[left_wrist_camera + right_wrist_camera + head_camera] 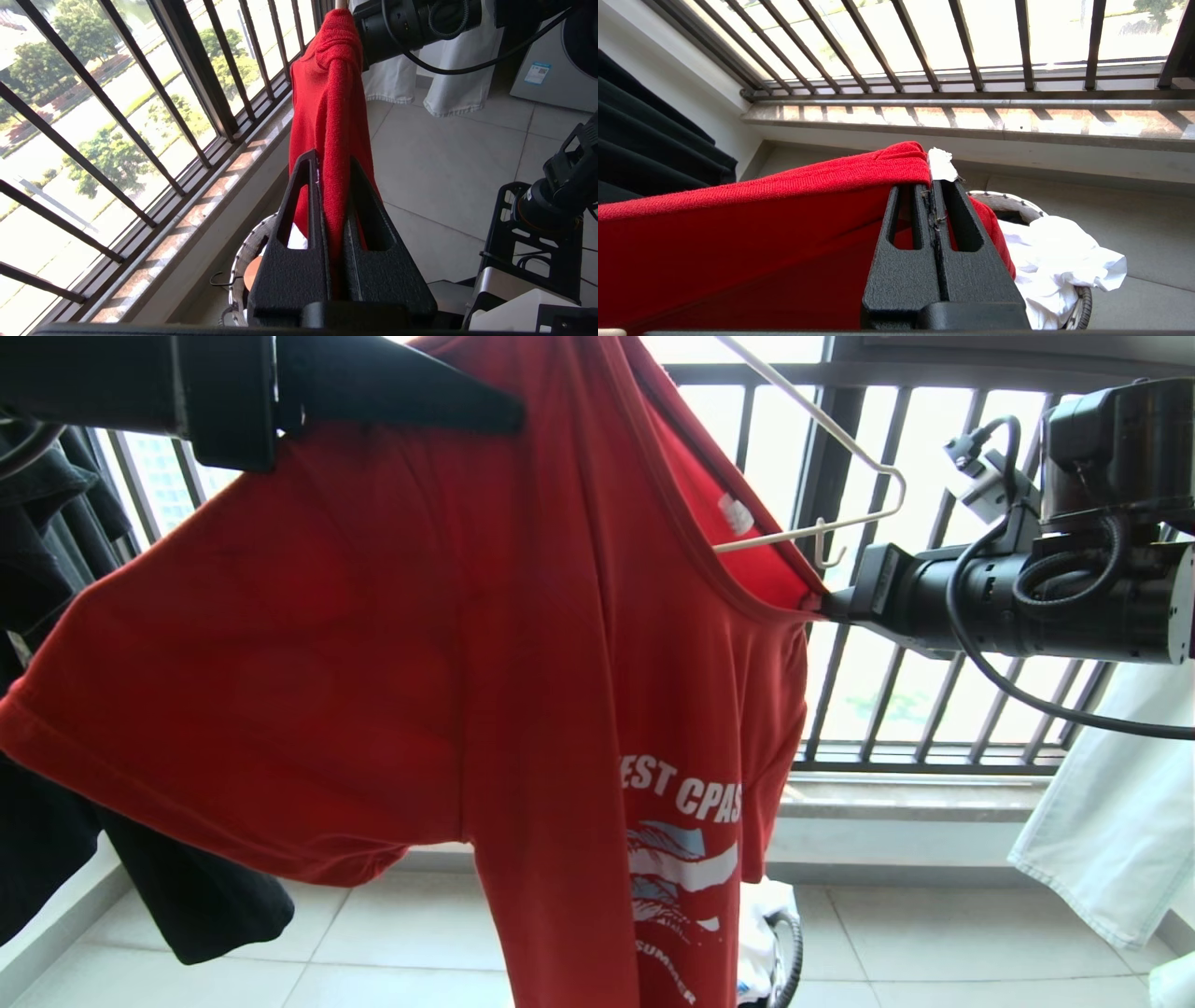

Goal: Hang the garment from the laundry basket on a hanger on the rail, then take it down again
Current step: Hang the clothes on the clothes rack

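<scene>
Barred window railing [840,616] and pale floor tiles [934,933] fill the background of my head view. My left hand [504,415] comes in at about eleven o'clock, its fingers [327,242] pressed together on a fold of the red garment [420,644]; the left wrist view shows the cloth pinched between them. My right hand [826,605] reaches in from three o'clock and is clamped on the neckline edge of the same garment, the fingers [938,242] shut tight on red fabric with a scrap of white label just past the tips. Between the two hands the garment is stretched across the middle of the view, its white lettering and white-blue graphic hanging toward six o'clock. Inside the neck opening sits the hanger [840,467], one thin off-white arm and notched end poking out at about two o'clock, just above my right hand. Below the garment, at six o'clock, the laundry basket [794,943] stands on the floor holding white cloth [1059,261]. Black clothing [56,616] hangs at nine o'clock, white fabric [1111,821] at four.
</scene>
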Motion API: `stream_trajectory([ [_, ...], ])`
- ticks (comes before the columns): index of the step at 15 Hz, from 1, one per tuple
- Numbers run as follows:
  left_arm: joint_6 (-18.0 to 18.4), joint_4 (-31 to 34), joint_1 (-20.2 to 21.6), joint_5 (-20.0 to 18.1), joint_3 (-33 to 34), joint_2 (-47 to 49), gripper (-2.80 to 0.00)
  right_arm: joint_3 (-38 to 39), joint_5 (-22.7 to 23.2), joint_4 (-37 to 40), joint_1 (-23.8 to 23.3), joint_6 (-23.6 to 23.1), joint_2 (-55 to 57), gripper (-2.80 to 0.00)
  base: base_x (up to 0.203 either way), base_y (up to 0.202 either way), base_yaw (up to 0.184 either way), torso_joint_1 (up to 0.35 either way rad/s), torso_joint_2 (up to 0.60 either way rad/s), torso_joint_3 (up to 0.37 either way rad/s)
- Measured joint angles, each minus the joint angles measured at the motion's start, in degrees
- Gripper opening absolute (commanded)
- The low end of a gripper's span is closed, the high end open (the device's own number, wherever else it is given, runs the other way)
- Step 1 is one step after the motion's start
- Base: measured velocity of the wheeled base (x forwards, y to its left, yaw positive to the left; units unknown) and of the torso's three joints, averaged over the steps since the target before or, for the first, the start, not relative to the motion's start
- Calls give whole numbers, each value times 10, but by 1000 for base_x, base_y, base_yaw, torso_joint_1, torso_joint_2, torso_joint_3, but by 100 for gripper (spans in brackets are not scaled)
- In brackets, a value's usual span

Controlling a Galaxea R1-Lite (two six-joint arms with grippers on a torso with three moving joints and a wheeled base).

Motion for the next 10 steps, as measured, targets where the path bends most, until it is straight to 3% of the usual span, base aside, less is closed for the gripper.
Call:
stream_trajectory([
  [5,1,-7,3,2,-1,2,-280,-25,45,85,-34,-38,-13,-280,0,0,0,0,0,0],
  [10,1,-14,4,4,-2,5,-280,-56,49,183,-43,-84,-22,-280,0,0,0,0,0,0],
])
